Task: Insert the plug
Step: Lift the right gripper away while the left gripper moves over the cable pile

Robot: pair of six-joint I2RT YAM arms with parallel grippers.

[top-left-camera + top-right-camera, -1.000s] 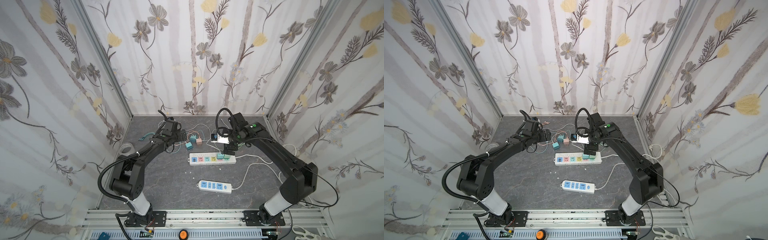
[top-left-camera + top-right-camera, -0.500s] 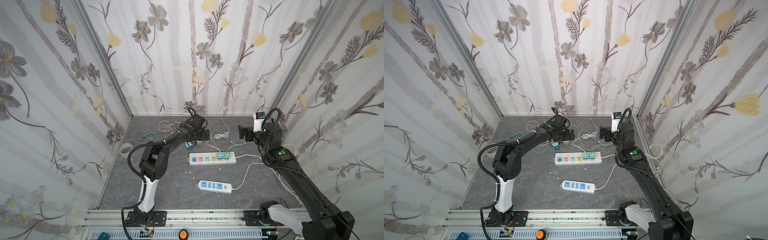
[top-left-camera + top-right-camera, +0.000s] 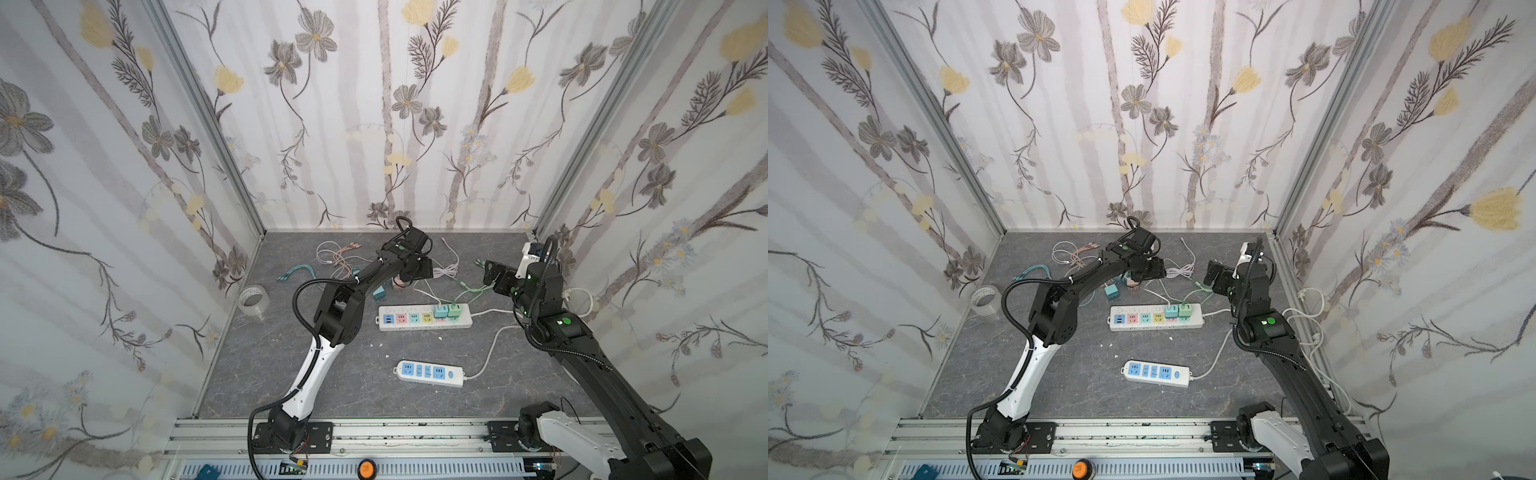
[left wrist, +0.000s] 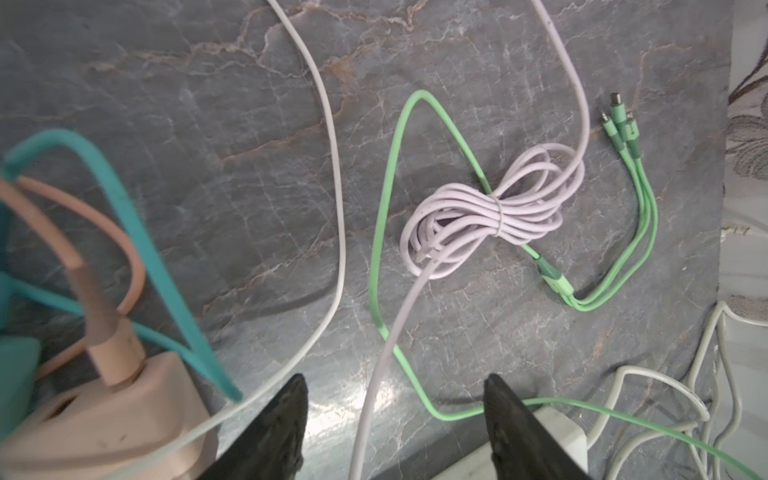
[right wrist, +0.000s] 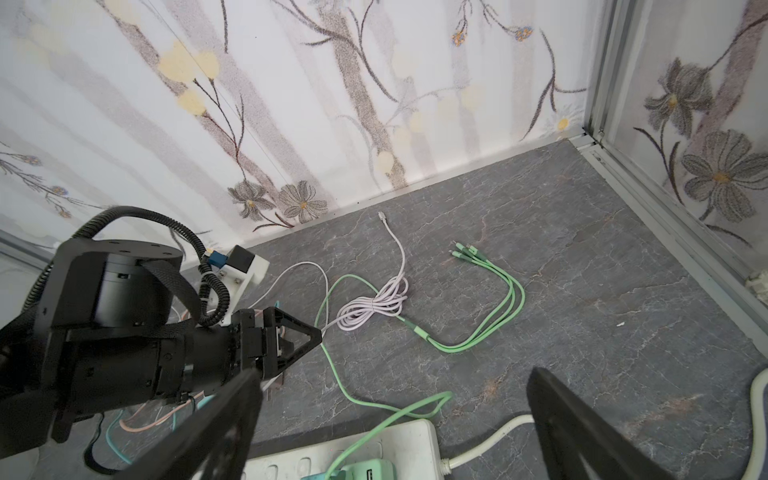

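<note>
- The grey marbled tabletop (image 3: 291, 374) carries everything.
- A pink plug (image 4: 112, 415) sits just beside the left gripper (image 4: 395, 378).
- A coiled lilac cable (image 4: 490, 212) and a green three-headed cable (image 4: 636, 216) lie ahead of its fingertips.
- The long white power strip (image 3: 415, 320) lies near it, on the base side.
- The short blue-socket strip (image 3: 428, 371) and a tape roll (image 3: 252, 297) lie well apart from it.

Black arms (image 3: 337, 316) carry white lower links (image 3: 318, 370), ribbed black hoses (image 3: 297, 299), green dots (image 3: 565, 321).

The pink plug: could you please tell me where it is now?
In the left wrist view the pink plug lies beside the left tool; in a top view it sits near the middle, under that tool, behind the long power strip.
</note>
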